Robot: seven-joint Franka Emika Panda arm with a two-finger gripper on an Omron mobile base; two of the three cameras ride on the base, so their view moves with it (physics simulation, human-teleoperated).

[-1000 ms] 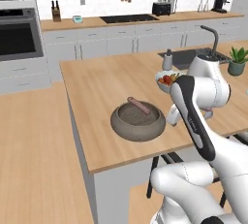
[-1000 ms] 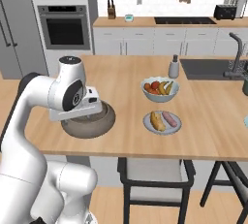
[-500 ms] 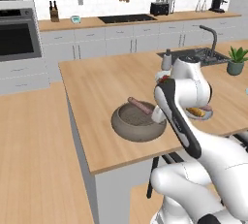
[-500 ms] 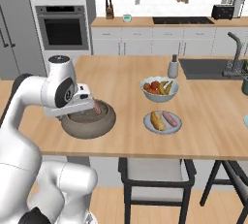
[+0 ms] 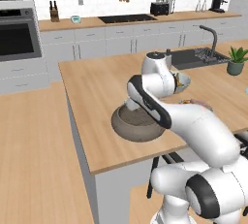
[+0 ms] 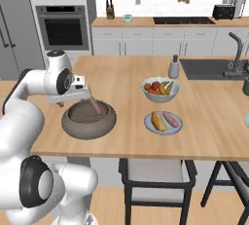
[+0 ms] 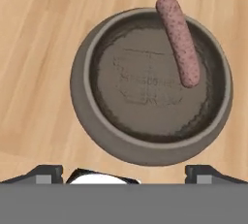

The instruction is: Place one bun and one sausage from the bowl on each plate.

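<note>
A: So, where do the jaws stand right now?

B: They hang spread wide and empty above the bowl (image 7: 150, 87), the two finger tips (image 7: 43, 172) apart at the near edge of the hand view, with nothing between them.

A: And what lies under them?

B: One sausage (image 7: 178, 40) in the bowl, off to the far side from the jaws, propped on the sloping inner wall with one end poking over the rim. That lean is why it sits tilted and not flat on the speckled floor. I see no bun in the bowl.

A: What about the plates?

B: One plate (image 6: 163, 123) lies well off to the side of the jaws on the table (image 6: 126, 78), already carrying an orange bun (image 6: 156, 120) and a pink sausage (image 6: 169, 119) side by side. Just beyond it stands the fruit bowl (image 6: 160, 88). I can't pick out the second plate for certain.

A: Then the step in hand?

B: I'd judge the wrist is held straight over the bowl so the jaws can drop onto the remaining sausage; they'd want to shift towards that far wall and turn across its length first. Being tilted on the rim, it may roll when touched.
</note>
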